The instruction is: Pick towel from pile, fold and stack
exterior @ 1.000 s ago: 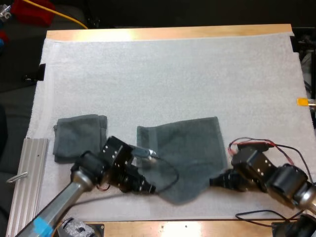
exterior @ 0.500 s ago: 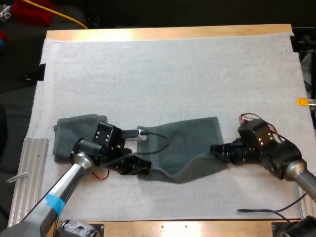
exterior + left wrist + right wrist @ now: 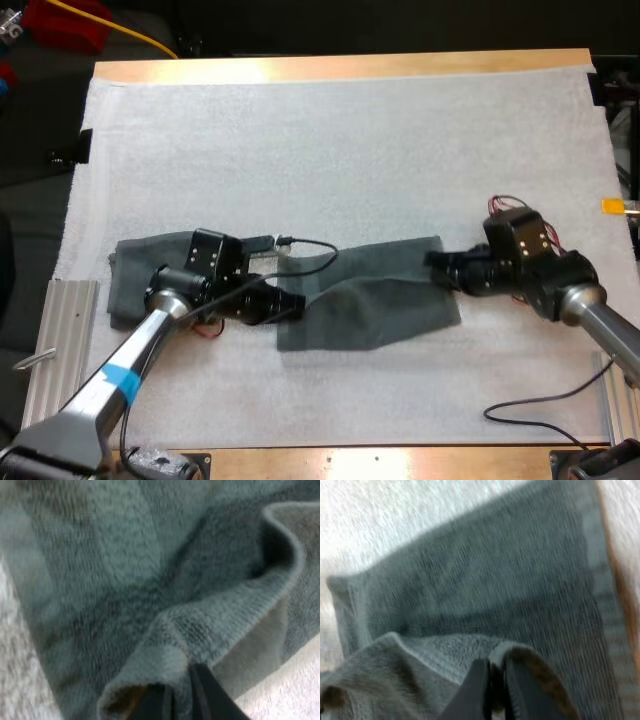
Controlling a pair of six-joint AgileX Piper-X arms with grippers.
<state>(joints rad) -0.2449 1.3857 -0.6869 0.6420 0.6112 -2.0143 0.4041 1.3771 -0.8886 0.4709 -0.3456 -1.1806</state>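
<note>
**Towel now doubled over, near edge carried up toward the far one**

The towel (image 3: 385,305) is seen in the middle of the mat (image 3: 340,160), a bit toward the near side. It's been narrowed to a band. A second ago it was spread wide, with its near edge sagging toward the front of the table (image 3: 340,67). That edge has since been lifted and brought back over the rest, so a doubled layer is now shown.

On the right, the held corner has been taken only partway to the far right corner. On the left, the held edge is lower, about halfway across the band.

The left tool (image 3: 285,302) is clenched on the towel's left side. In the left wrist view a bunched fold is pinched between the black fingers (image 3: 212,697). The right tool (image 3: 437,265) is clamped on the towel's right corner. In the right wrist view the cloth is pressed from both sides by its fingers (image 3: 530,685). Both tools have been moved away from the table's near edge since the earlier frames, the right one farther.

A folded towel (image 3: 140,270) is laid just left of the worked one, unmoved, with the left arm crossing its right side. A metal rail (image 3: 50,350) is left at the mat's near left edge, same as before.
</note>
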